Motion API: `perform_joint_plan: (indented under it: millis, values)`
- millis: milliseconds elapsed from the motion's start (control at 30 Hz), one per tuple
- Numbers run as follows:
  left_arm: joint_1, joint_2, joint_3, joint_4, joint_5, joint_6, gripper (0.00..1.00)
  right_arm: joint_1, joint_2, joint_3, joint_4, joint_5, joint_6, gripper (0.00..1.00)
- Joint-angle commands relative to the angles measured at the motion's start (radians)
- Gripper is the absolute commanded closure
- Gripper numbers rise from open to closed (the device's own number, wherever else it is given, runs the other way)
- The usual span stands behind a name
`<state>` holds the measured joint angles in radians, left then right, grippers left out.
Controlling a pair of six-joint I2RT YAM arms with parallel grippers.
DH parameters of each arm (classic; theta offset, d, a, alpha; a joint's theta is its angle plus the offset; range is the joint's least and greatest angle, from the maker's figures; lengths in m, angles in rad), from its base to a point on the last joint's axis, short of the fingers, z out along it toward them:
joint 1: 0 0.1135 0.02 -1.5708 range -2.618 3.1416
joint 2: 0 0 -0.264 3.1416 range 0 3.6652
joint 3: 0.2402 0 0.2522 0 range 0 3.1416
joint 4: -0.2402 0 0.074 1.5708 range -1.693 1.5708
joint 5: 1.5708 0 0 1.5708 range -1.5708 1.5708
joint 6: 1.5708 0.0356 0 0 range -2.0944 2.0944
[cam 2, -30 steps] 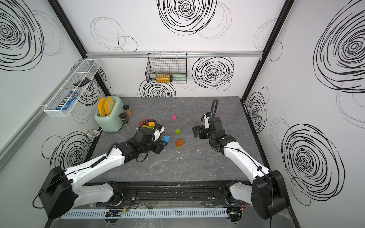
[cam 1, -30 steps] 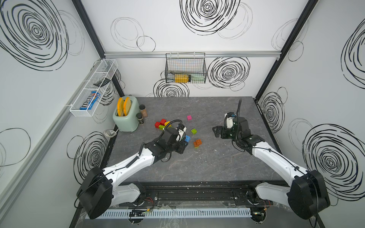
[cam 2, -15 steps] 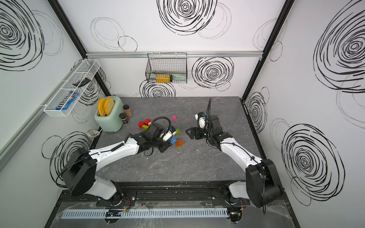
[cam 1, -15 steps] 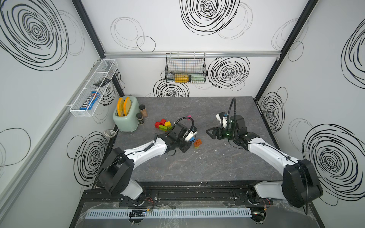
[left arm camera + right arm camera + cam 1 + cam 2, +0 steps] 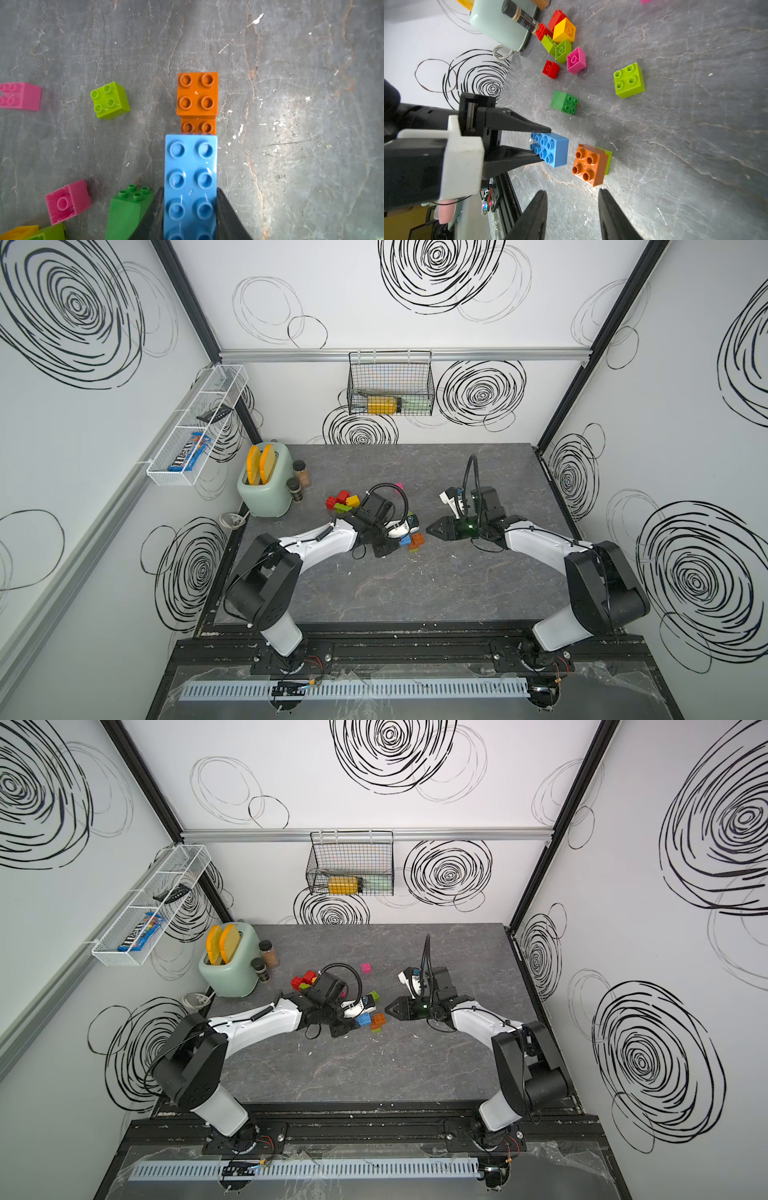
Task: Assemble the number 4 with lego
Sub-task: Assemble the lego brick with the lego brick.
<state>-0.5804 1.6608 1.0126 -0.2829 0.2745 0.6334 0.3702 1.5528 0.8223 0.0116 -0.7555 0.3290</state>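
Note:
My left gripper [image 5: 190, 191] is shut on a blue oblong lego brick [image 5: 190, 182], studs up. The brick's free end sits right beside a stack of orange bricks [image 5: 197, 93]. In both top views the blue brick [image 5: 405, 540] [image 5: 365, 1019] and the orange stack [image 5: 417, 541] [image 5: 377, 1021] lie mid-table. My right gripper [image 5: 571, 191] [image 5: 430, 527] is open and empty, pointing at the orange stack [image 5: 588, 164] from close by. A lime piece [image 5: 608, 155] shows behind the stack. Loose lime [image 5: 629, 80], green [image 5: 564, 102], pink [image 5: 576, 60] and red [image 5: 550, 69] bricks lie around.
A heap of red, yellow and lime bricks [image 5: 343, 502] lies near a mint toaster [image 5: 264, 485] and two spice jars [image 5: 301, 475] at the back left. A single pink brick [image 5: 366, 967] sits farther back. A wire basket [image 5: 390, 383] and a white rack [image 5: 195, 427] hang on the walls.
My left arm has carried the blue brick rightward up to the orange stack. My right gripper has swung left toward that stack and its jaws have narrowed.

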Motion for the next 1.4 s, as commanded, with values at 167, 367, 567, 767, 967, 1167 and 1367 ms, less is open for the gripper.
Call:
perform_joint_plan:
  millis: [167, 367, 567, 767, 967, 1167, 1367]
  values:
    - [0.022, 0.051, 0.053, -0.017, 0.096, 0.058, 1.00, 0.028, 0.060, 0.036, 0.072, -0.070, 0.038, 0.67]
    - [0.024, 0.074, 0.064, -0.008, 0.095, 0.054, 1.00, 0.051, 0.114, 0.058, 0.078, -0.072, 0.044, 0.81]
    - [0.019, 0.088, 0.065, 0.014, 0.106, 0.046, 1.00, 0.063, 0.153, 0.079, 0.085, -0.091, 0.046, 0.96]
    - [0.019, 0.091, 0.058, 0.035, 0.119, 0.040, 1.00, 0.072, 0.183, 0.090, 0.082, -0.093, 0.045, 1.00]
    - [0.017, 0.111, 0.064, 0.019, 0.120, 0.046, 1.00, 0.082, 0.199, 0.101, 0.084, -0.123, 0.043, 1.00]
    - [0.019, 0.131, 0.073, 0.007, 0.112, 0.044, 1.00, 0.102, 0.229, 0.127, 0.075, -0.143, 0.038, 1.00]
    - [0.022, 0.129, 0.076, 0.004, 0.115, 0.040, 1.00, 0.111, 0.273, 0.137, 0.010, -0.044, 0.036, 1.00]
